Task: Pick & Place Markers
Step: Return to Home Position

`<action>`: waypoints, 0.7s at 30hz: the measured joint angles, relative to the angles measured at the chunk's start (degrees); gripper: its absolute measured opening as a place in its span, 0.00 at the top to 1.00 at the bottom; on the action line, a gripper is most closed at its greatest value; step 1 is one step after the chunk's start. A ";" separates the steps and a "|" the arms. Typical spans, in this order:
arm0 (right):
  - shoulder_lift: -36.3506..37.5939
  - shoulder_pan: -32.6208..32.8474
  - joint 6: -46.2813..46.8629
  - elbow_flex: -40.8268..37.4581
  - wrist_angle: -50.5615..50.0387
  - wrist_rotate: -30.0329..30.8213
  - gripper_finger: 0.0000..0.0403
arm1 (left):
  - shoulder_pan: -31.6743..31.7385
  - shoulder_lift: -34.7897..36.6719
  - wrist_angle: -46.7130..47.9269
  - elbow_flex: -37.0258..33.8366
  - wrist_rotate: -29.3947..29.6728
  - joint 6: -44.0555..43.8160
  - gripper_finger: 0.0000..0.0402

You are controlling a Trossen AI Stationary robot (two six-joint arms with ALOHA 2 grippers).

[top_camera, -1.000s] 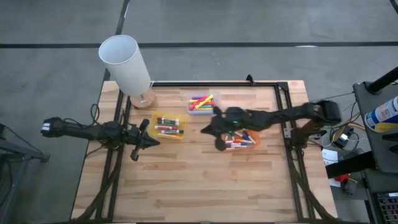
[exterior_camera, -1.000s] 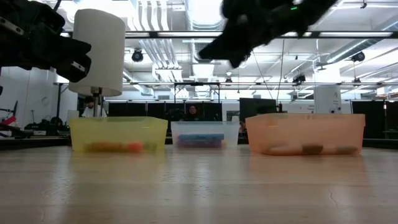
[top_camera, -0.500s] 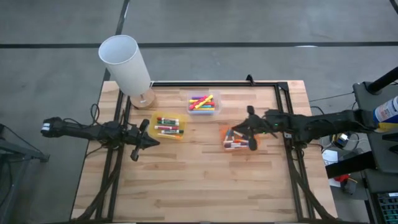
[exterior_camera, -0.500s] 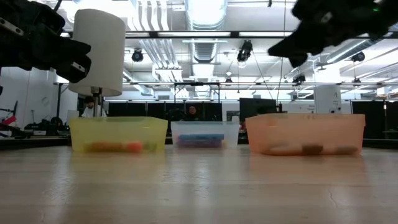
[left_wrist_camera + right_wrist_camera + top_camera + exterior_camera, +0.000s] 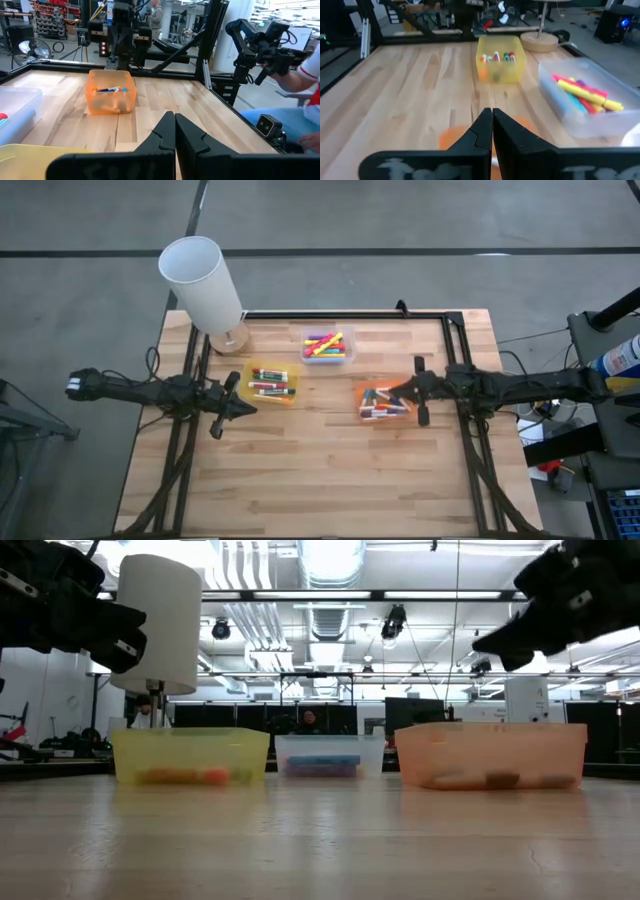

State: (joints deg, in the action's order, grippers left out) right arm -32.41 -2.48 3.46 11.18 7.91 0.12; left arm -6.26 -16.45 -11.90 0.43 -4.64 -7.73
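Markers lie in three small trays on the wooden table: several (image 5: 270, 384) in the yellow tray (image 5: 249, 370), several (image 5: 323, 342) in the clear tray (image 5: 348, 352), several (image 5: 378, 403) in the orange tray (image 5: 358, 392). My left gripper (image 5: 252, 409) hovers shut at the table's left, just near of the yellow tray, pointing right. My right gripper (image 5: 394, 395) is shut and empty, its tips above the orange tray's right rim, pointing left. The wrist views show both pairs of fingers closed together, left (image 5: 174, 117) and right (image 5: 492, 112), with nothing between them.
A lamp with a white shade (image 5: 203, 280) stands on a round wooden base (image 5: 231, 337) at the far left corner. Black frame rails (image 5: 345, 314) run along the table's far, left and right sides. Bare wood (image 5: 320, 480) fills the near half. A seated person (image 5: 310, 95) is beyond the near edge.
My right gripper has drawn back toward the table's right edge, from left of the orange tray to above its right rim, sinking a little and staying shut. The markers and trays have not moved.
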 joint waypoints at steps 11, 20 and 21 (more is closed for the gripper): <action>0.40 0.00 -0.02 -6.44 -0.05 0.00 0.98 | 0.00 0.00 0.02 0.00 -0.02 0.00 1.00; 0.58 0.10 -0.03 -10.40 -2.27 0.02 0.98 | -0.02 0.00 0.02 0.00 -0.02 0.00 1.00; 1.55 0.15 -0.02 -10.47 -3.94 -0.05 0.98 | -0.01 0.00 0.02 -0.01 -0.02 0.00 1.00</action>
State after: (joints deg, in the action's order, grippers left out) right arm -30.86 -2.33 3.44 0.71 3.97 0.07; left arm -6.28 -16.45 -11.88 0.42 -4.67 -7.73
